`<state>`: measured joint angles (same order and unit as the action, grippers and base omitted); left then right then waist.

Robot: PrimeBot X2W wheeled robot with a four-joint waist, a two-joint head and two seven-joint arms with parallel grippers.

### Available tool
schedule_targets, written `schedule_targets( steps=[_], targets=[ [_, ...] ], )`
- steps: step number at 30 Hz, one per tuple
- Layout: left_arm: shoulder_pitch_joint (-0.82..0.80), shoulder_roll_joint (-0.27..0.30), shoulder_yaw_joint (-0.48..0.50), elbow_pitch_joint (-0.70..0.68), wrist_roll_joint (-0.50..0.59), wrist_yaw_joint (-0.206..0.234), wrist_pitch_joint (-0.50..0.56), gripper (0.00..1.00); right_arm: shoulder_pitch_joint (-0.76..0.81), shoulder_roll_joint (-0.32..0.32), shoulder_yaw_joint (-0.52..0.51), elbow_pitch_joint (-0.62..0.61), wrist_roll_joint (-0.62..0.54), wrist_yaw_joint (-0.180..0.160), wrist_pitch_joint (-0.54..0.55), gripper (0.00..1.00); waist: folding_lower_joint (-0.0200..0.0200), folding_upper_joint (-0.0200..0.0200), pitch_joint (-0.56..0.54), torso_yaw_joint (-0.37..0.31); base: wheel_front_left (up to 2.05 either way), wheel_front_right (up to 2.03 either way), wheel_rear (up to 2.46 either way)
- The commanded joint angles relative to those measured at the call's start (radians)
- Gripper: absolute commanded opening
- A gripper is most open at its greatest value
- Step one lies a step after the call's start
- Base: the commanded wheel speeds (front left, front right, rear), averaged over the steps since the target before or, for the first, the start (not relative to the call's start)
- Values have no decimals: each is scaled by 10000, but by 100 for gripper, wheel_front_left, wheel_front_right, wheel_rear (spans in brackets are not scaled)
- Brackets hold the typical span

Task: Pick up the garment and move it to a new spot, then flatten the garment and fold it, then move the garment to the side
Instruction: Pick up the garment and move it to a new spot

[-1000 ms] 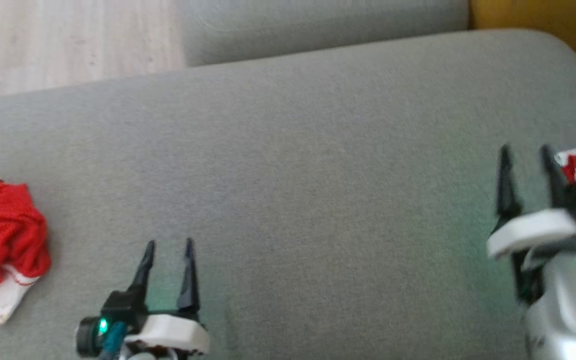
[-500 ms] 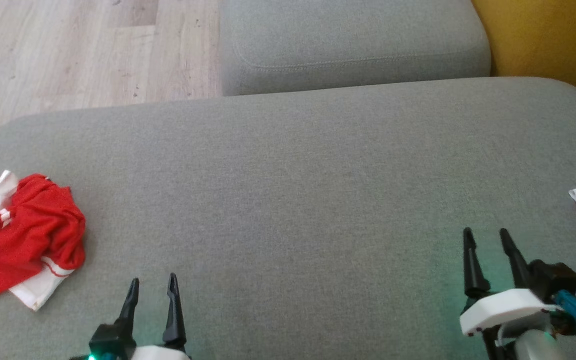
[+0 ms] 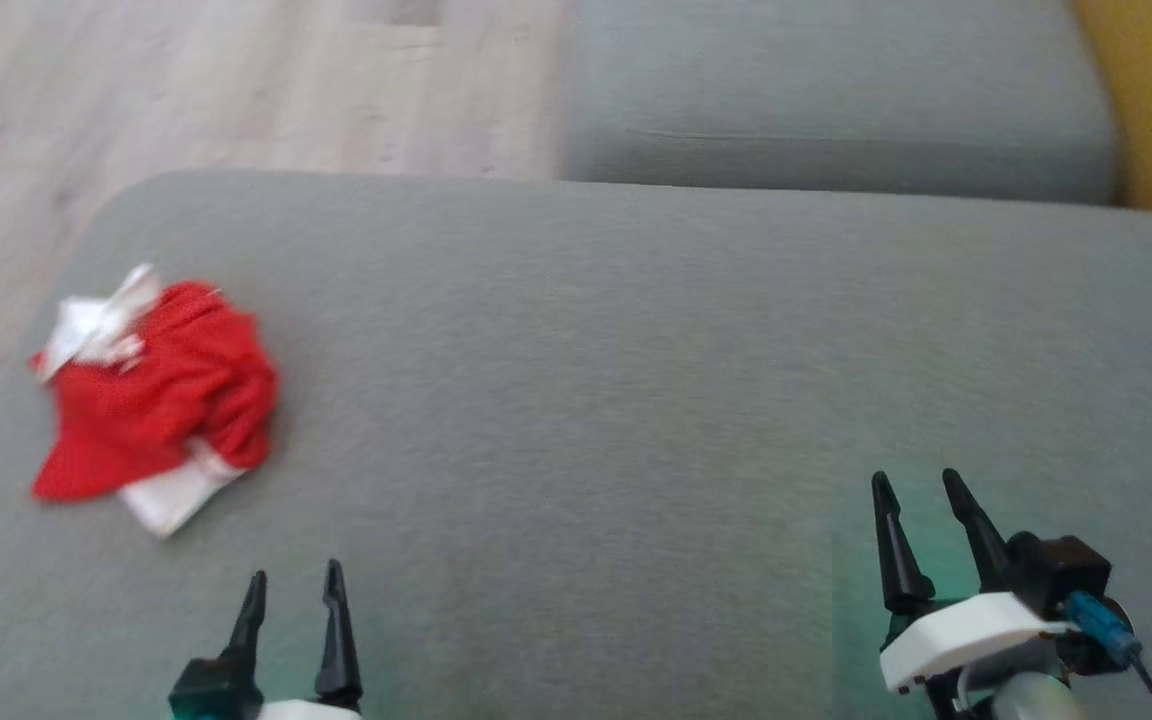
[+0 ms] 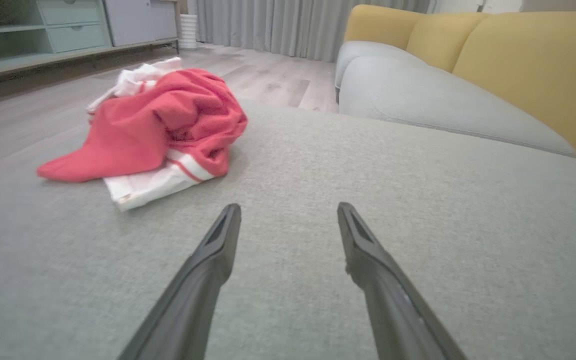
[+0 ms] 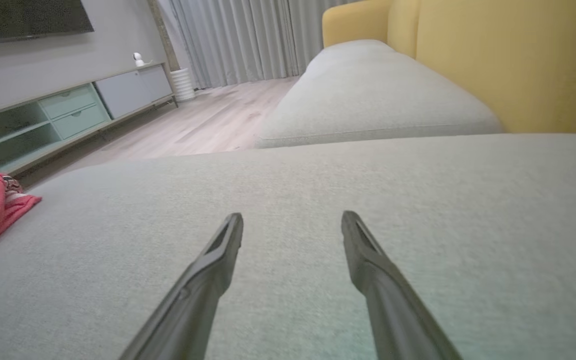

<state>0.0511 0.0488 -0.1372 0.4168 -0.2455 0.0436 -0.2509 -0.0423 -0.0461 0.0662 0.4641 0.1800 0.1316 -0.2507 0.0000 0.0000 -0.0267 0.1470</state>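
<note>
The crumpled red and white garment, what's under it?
The crumpled red and white garment lies on the grey fabric sofa cushion; anything beneath its folds is hidden.

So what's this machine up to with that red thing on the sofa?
A two-armed robot is meant to fold that garment. The red and white garment lies crumpled near the left end of the grey cushion, nothing holding it. The left gripper and right gripper are both open and empty over the cushion, the left one nearer the garment.
</note>
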Motion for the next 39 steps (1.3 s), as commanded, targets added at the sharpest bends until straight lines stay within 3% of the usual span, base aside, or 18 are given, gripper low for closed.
schedule_targets(
  steps=[1,7,14,19,25,32,39],
  targets=[
    [-249,14,395,-214,29,25,-109,100,-212,-42,304,-359,105,-9,-110,100,0,0,72,1069,0,0,0],
    [-215,14,886,-98,132,-132,-109,100,-283,-42,744,-287,340,-9,-110,100,0,0,137,2712,0,0,0],
    [-442,14,1722,-216,95,-479,-109,100,-544,-42,1371,-279,580,-9,-110,100,0,0,231,3361,0,0,0],
    [-1248,18,1985,-685,187,-1003,-109,100,-638,-42,1473,-326,505,-9,-110,100,0,0,614,3118,0,0,0],
    [-3189,576,1822,-459,308,-1352,-51,100,-866,-42,1278,-364,206,-9,-110,100,0,0,1231,2680,0,0,0],
    [-6187,1448,1638,1638,291,-1533,787,100,-1429,-106,1385,-511,-120,-9,-110,100,0,0,2232,1705,0,0,0],
    [-7859,2062,1702,4505,-95,-1587,1986,100,-1912,-481,1413,-714,-30,-9,-111,100,0,0,3177,713,0,0,0]
  ],
)
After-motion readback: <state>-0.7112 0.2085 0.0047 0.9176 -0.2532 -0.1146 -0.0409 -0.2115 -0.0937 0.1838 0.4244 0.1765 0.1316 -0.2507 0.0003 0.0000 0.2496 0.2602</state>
